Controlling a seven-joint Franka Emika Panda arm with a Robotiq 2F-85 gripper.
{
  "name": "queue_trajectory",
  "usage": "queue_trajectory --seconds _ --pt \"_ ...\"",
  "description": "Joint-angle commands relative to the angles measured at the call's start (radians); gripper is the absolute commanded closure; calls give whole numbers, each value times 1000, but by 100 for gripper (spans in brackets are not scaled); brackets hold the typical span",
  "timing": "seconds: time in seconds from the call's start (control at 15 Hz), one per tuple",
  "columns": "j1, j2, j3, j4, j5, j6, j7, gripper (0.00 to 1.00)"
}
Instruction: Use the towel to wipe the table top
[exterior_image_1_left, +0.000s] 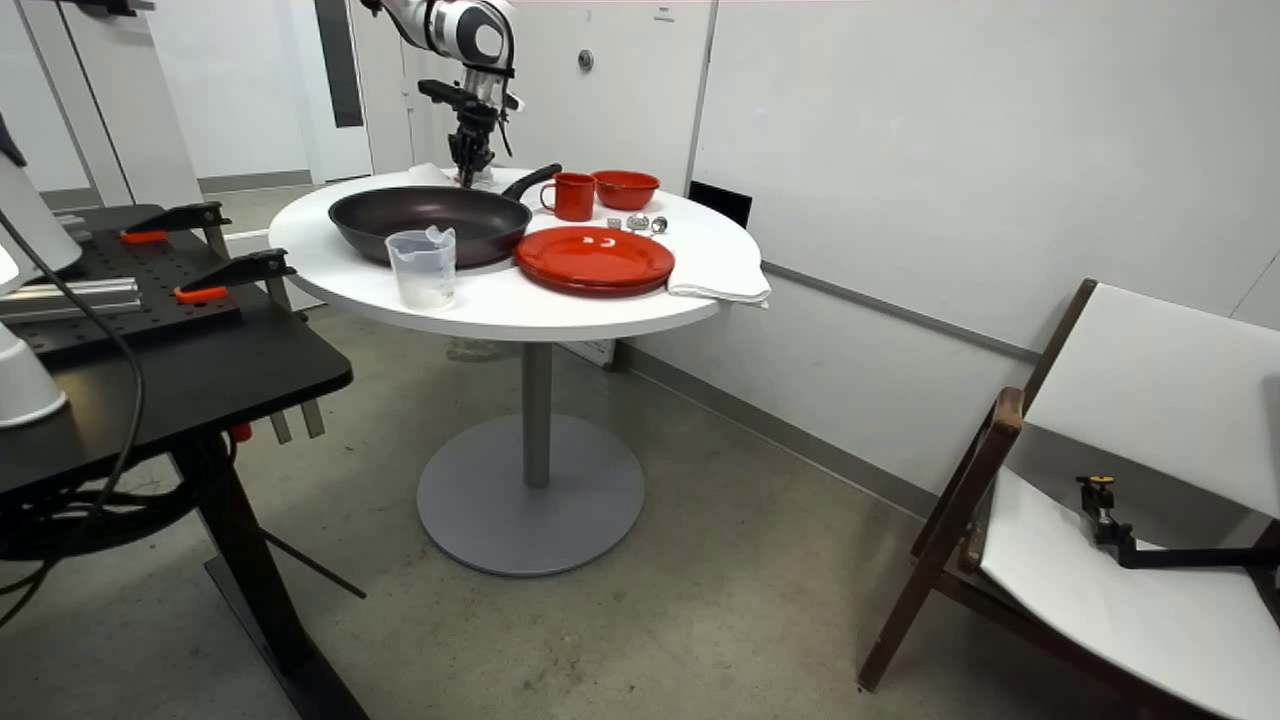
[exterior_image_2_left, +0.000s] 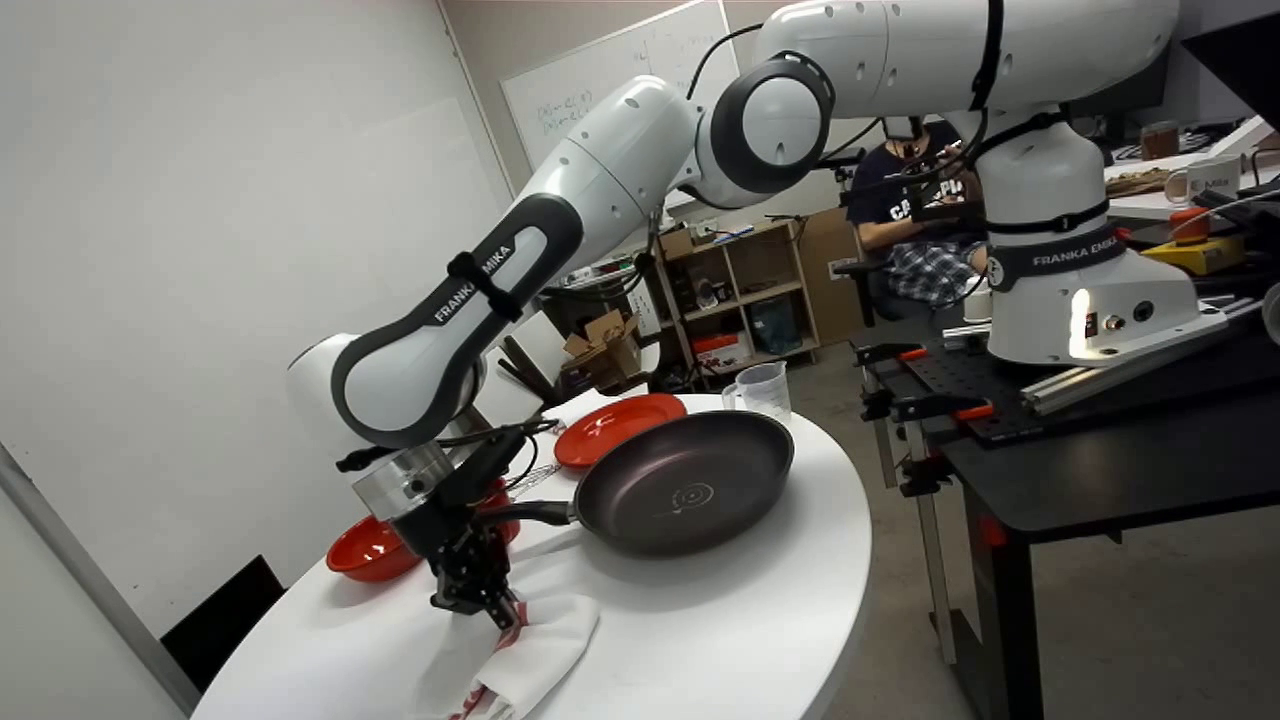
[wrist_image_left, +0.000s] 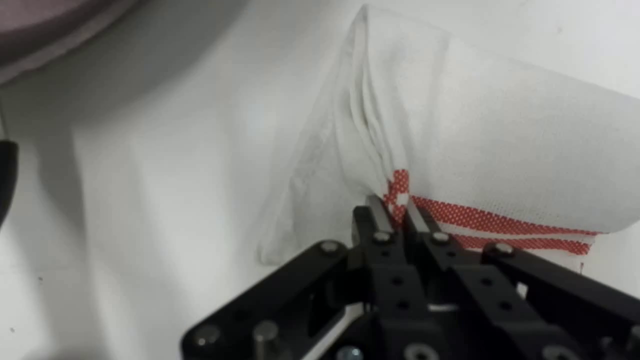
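In an exterior view, there's the gripper (exterior_image_1_left: 466, 181), low over the table (exterior_image_1_left: 500, 306), beyond the pan (exterior_image_1_left: 430, 210)! In an exterior view, the towel (exterior_image_2_left: 550, 637) lies on the table near the pan. Wrist view: the gripper's squeezed nearly closed on the towel's red-striped edge. Grasp done, I'd say; wiping looks left, though any strokes made, I can't tell.

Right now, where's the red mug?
In an exterior view, the mug stands toward the far side of the round table top, with the frying pan's handle just to its left and the red bowl just to its right.
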Motion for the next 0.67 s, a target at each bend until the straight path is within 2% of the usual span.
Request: queue_trajectory --seconds 0.0,0.27,0.6 --pt "15 -7 -8 35 -10 90 12 98" --pt "25 -17 -14 47 -22 192 11 98" --pt "30 -45 -19 42 -23 261 14 98"
